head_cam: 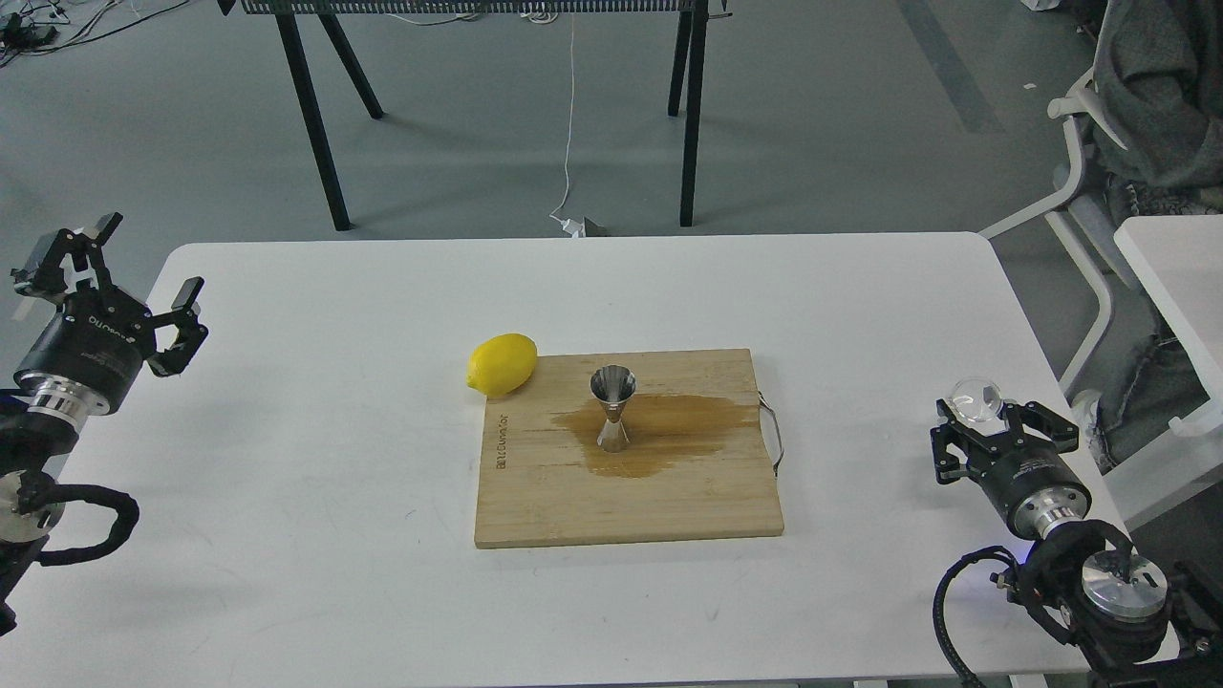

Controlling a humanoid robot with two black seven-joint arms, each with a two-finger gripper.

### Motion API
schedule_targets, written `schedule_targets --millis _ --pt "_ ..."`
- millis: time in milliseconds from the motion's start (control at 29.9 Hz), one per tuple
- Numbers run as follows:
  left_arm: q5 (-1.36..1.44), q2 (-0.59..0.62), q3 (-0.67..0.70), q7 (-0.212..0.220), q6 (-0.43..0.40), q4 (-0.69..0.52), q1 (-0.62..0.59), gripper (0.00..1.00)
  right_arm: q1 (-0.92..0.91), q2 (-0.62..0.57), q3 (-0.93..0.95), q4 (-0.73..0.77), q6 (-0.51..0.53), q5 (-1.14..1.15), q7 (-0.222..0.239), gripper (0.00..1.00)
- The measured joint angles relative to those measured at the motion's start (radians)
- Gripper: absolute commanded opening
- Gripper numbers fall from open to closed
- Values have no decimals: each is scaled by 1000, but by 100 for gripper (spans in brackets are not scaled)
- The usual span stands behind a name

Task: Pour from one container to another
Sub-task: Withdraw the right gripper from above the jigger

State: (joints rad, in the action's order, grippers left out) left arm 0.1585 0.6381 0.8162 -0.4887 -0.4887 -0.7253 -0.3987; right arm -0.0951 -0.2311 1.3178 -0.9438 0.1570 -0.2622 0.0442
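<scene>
- Steel, shiny and hourglass-shaped, the jigger (612,408) stood upright near the middle of the wooden cutting board (669,506) in the head view; its wide mouth faced up and its lower cone rested on the wood
- a brown wet patch (669,425) spread over the board around the jigger's foot and reached toward the board's right edge; a thin metal handle (774,435) showed at that edge
- the yellow lemon (502,364) lay at the board's far left corner, touching or just beside it, and apart from the jigger
- the board lay on the white table (287,459), roughly central
- the right gripper (998,425) sat at the table's right edge, well apart from the board; the clear cup (975,397) was at its far end between the black fingers, and the fingers appeared closed around it; whether the cup held any liquid could not be told
- the left gripper (143,277) hung at the table's left edge, well apart from the board; its fingers stood spread with a clear gap and nothing between them
- beyond the table, black table legs (311,124) stood on the grey floor; a white cable (569,124) ran down to a plug on the floor; a white chair (1080,191) showed at the far right
</scene>
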Motion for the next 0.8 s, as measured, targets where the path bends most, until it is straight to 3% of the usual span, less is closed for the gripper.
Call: schedule_targets --millis 434,802 --pt "1 1 0 0 0 0 1 99 -20 26 -9 42 -13 1 2 47" --pt "1 1 0 0 0 1 1 99 -46 49 -25 72 -16 1 9 59"
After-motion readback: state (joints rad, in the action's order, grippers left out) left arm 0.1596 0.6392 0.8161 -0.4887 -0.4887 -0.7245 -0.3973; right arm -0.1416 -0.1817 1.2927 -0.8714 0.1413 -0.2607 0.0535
